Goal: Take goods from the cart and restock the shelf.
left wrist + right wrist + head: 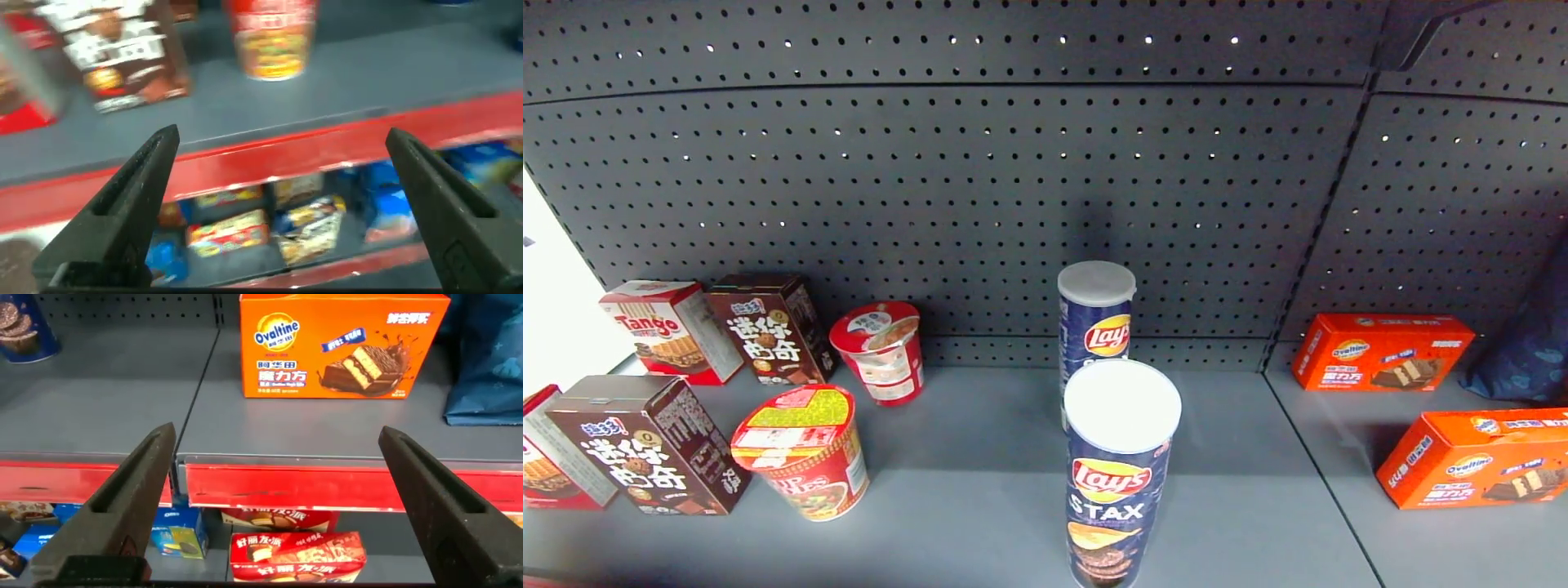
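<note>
Shelf lies at twelve o'clock of both tools, each spread and empty: left tool faces the noodle cup, right tool the orange box; a chip can stands upright between.

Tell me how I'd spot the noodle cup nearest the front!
Look at the grey shelf under the dark pegboard wall, on its left half. Between a brown biscuit box and a tall blue chip can stands a red noodle cup. Its lid has a yellow patch; the red cup behind it has a red-and-white lid.
</note>
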